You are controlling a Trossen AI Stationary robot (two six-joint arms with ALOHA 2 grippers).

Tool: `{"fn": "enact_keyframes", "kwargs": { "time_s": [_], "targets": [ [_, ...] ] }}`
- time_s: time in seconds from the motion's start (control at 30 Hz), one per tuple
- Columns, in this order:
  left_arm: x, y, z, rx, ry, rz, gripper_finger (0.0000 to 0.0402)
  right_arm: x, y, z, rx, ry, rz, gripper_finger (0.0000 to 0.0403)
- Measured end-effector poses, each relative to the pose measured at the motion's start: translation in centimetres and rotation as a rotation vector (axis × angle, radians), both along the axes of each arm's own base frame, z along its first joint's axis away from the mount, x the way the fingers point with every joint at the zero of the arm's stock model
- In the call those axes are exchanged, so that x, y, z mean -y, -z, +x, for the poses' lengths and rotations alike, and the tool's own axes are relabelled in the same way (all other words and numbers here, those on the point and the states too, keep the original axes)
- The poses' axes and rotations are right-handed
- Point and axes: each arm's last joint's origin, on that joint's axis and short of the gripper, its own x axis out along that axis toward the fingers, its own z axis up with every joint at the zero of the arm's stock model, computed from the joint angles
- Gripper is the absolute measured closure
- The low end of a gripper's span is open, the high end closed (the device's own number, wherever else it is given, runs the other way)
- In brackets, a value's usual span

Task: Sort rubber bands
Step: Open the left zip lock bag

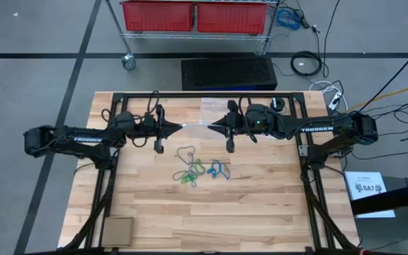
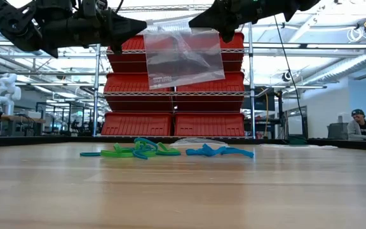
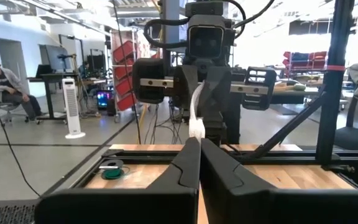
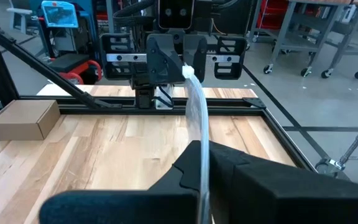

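The left gripper [image 1: 179, 127] and the right gripper [image 1: 212, 127] hung above the table [image 1: 261, 205], each pinched shut on an opposite top corner of a clear plastic bag [image 2: 182, 58] stretched between them; the rubber bands [image 1: 198, 170] lay tangled on the wood just below, untouched.

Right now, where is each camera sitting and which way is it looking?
High view: above the table, looking straight down; shows both arms, the left gripper, the right gripper and the rubber bands.
Low view: at tabletop height, looking level across at the red bins; arms come in from above.
Left wrist view: on the left arm, looking past its own shut fingers at the right arm.
Right wrist view: on the right arm, looking at the left arm.
Shared: the clear plastic bag, pinched by both grippers, shows in every view.
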Motion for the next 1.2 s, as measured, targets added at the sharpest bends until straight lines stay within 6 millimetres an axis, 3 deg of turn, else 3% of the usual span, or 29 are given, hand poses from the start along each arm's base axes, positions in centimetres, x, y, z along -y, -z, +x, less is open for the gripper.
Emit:
{"fn": "enact_keyframes", "kwargs": {
  "time_s": [0.17,0.4,0.53,0.87,1.2],
  "targets": [
    [0.0,0.5,0.1,-0.053,-0.002,0.005,0.0398,0.6,0.0,-0.3,-0.018,0.025,0.018,0.0373],
    [-0.2,2.1,0.2,-0.207,-0.041,-0.024,0.04,1.3,-1.2,-0.3,-0.043,0.041,0.022,0.0296],
    [-0.2,2.2,0.2,-0.222,-0.044,-0.027,0.04,1.4,-0.6,1.5,-0.067,-0.056,0.043,0.0276],
    [-0.1,2.5,0.2,-0.25,-0.041,-0.03,0.0401,2.7,0.1,7.3,-0.197,-0.073,0.046,0.0279],
    [-0.1,2.6,0.2,-0.262,-0.044,-0.017,0.0401,3.3,1.1,10.5,-0.307,-0.115,0.043,0.028]
  ]
}}
